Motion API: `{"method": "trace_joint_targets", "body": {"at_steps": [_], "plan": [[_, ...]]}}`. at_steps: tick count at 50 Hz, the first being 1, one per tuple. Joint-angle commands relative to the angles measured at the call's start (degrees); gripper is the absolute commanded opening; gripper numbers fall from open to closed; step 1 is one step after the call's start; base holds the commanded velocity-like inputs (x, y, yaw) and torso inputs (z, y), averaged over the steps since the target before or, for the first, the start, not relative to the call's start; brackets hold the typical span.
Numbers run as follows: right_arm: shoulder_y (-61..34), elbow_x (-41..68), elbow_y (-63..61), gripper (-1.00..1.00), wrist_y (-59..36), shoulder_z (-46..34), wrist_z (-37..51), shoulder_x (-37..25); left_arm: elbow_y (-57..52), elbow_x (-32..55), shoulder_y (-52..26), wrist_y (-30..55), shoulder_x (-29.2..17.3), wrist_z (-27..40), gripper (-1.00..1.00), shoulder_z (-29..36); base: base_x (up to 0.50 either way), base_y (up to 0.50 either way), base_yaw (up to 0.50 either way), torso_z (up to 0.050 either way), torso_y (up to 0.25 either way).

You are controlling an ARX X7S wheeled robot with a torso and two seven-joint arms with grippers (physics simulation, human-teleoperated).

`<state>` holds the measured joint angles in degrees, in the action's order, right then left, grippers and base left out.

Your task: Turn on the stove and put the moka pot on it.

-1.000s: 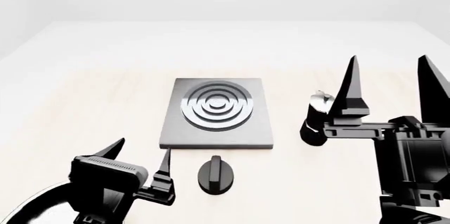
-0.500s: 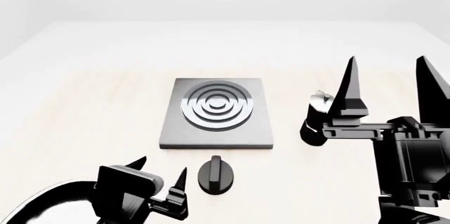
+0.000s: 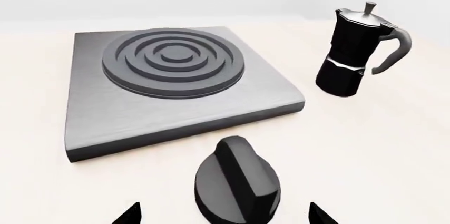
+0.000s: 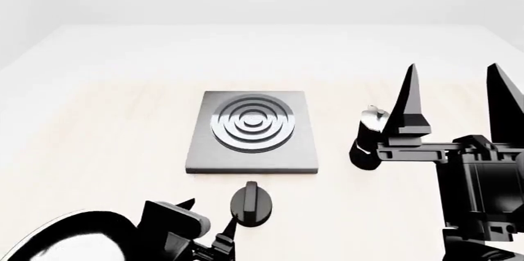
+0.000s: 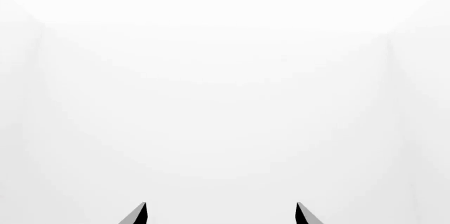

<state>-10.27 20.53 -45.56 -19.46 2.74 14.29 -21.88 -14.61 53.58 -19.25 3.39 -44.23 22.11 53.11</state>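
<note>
The left gripper (image 4: 206,224), wide open and empty, has slid closer; the round black knob (image 4: 252,204) sits just ahead, ready for turning.

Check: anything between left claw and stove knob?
Nothing. Left wrist view shows only bare table between the open left claw and the knob; the fingertips flank it without touching.

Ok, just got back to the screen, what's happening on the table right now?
The left gripper is open and low beside the black knob, lined up on it but not touching. The stove sits bare, nothing on its rings. The moka pot stands upright on the table to the stove's right, untouched. The right gripper is open, fingers pointing up, next to the pot and holding nothing.
</note>
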Motion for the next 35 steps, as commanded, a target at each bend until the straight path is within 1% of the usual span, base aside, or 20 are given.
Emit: {"method": "trace_joint_targets", "body": {"at_steps": [1,35], "plan": [[0.0,0.0,0.2,1.0,0.2,-0.3,0.2,-0.1,2.7,0.3,-0.3,0.2,1.9,-2.5,1.0,0.8,0.0,0.0,0.0,0.0,0.0],[0.3,0.0,0.7,1.0,0.9,-1.1,0.4,-0.6,8.0,-0.4,-4.9,4.3,6.9,-3.5,1.0,2.2,0.0,0.0,0.0,0.0,0.0]]}}
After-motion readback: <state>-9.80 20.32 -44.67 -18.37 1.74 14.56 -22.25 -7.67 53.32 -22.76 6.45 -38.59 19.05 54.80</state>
